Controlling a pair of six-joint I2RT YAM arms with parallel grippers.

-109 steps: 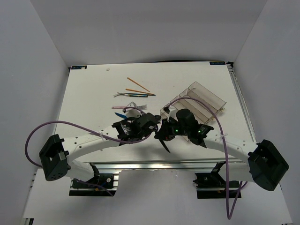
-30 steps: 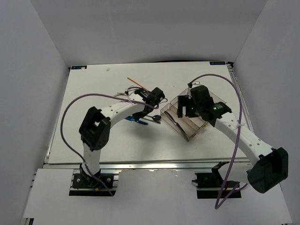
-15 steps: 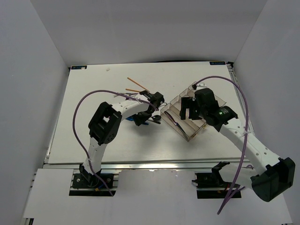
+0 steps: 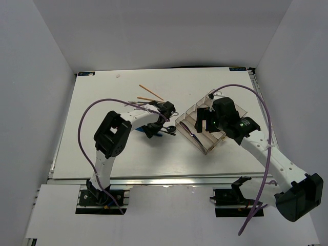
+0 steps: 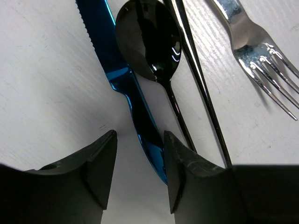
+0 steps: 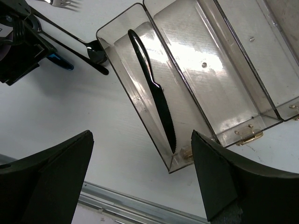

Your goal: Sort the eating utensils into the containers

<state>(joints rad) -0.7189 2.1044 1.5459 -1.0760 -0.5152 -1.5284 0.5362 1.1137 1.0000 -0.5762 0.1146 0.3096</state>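
From above, the left gripper [image 4: 151, 130] is low over the loose cutlery mid-table while the right gripper [image 4: 203, 119] hovers above the clear organizer tray [image 4: 218, 141]. Two orange chopsticks [image 4: 151, 92] lie apart behind them.

The left wrist camera shows open fingers [image 5: 100, 168] straddling the blue knife [image 5: 119, 70], beside the black spoon [image 5: 149, 42] and silver fork [image 5: 252, 42].

The right wrist camera shows that claw spread wide, holding nothing, and a dark knife [image 6: 154, 93] in the tray's outermost compartment, toward the table [image 6: 56, 121] front edge.
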